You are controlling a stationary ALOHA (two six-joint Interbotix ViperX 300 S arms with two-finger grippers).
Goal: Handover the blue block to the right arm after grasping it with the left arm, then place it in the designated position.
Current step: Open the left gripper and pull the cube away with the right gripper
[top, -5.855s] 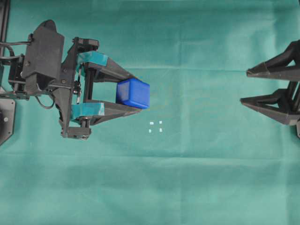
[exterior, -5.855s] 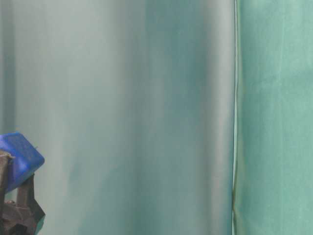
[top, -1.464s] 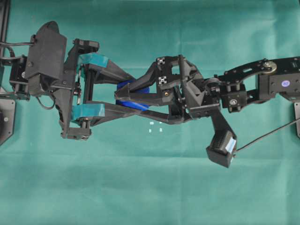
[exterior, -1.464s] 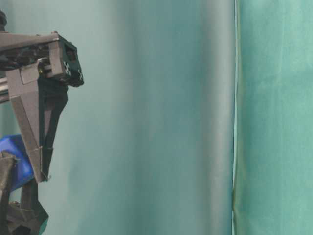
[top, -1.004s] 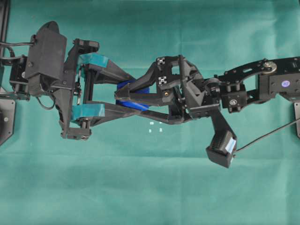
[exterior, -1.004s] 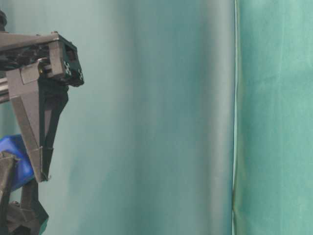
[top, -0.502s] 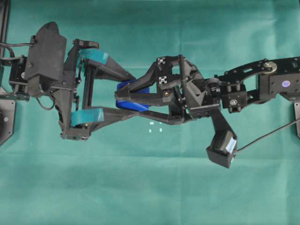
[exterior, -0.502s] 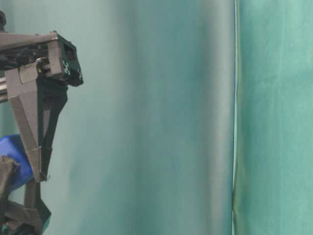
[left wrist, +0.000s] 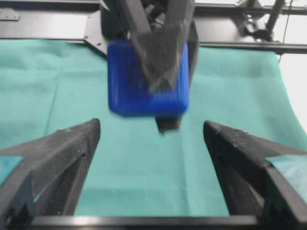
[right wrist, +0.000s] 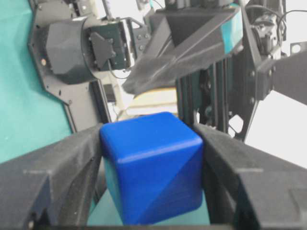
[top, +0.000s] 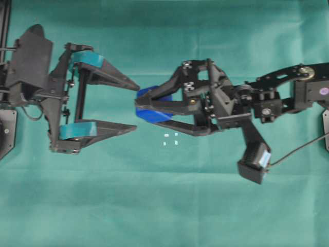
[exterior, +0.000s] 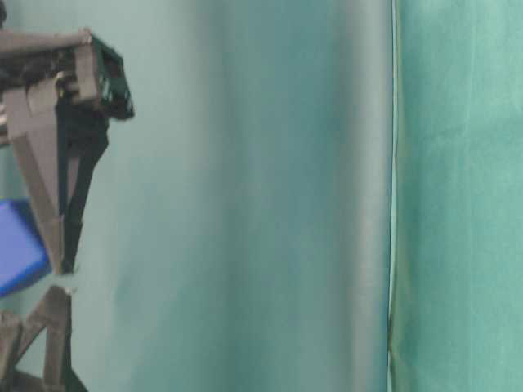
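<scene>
Teal-padded left gripper [top: 134, 106] has just let go; its jaws now stand wide apart & it has backed off to the left, clear of the blue block [top: 152, 104]; a sec ago both grippers were pinching it together. Block hangs mid-air above the green cloth [top: 154, 206], clamped between the black fingers of the right gripper [top: 136, 106], snug on both sides in the wrist view. Handover looks done, I'd say; next is drawing it away to the right, still in the air; the white marks [top: 170, 139] are just below & to the right of the block.
</scene>
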